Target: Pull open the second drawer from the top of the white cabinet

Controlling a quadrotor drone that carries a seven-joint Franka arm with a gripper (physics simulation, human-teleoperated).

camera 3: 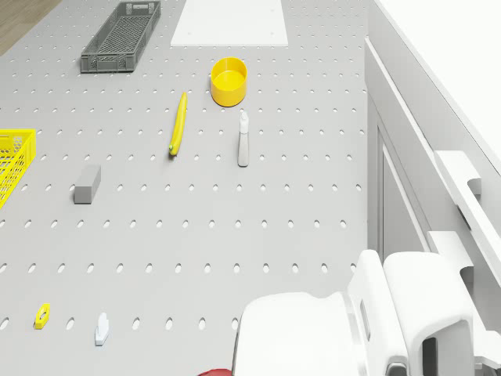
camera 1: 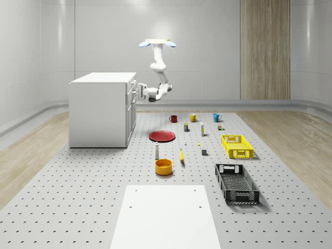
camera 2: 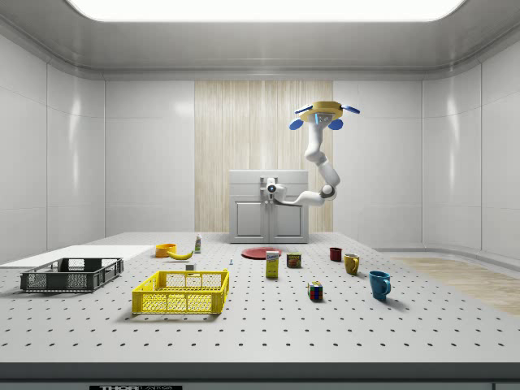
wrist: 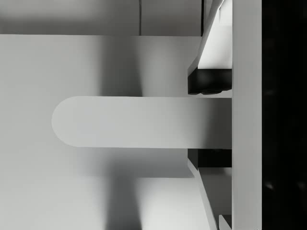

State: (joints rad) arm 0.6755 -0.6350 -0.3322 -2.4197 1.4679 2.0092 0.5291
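White-walled room, pegboard floor: drone [camera 1: 157, 43] hovers beside the white cabinet [camera 1: 101, 110], gripper [camera 1: 140, 90] at a drawer handle [wrist: 129, 122], fingers straddling it, unclosed.

The grey pegboard surface [camera 1: 78, 192] carried the white cabinet [camera 1: 101, 111] at ten o'clock in the whole-scene view. A red plate [camera 1: 162, 136] lay near the centre, an orange bowl [camera 1: 163, 166] and a banana [camera 1: 181, 155] toward six, yellow [camera 1: 236, 146] and black [camera 1: 236, 183] crates toward four, three mugs [camera 1: 193, 118] toward twelve, a white sheet [camera 1: 166, 218] at six.
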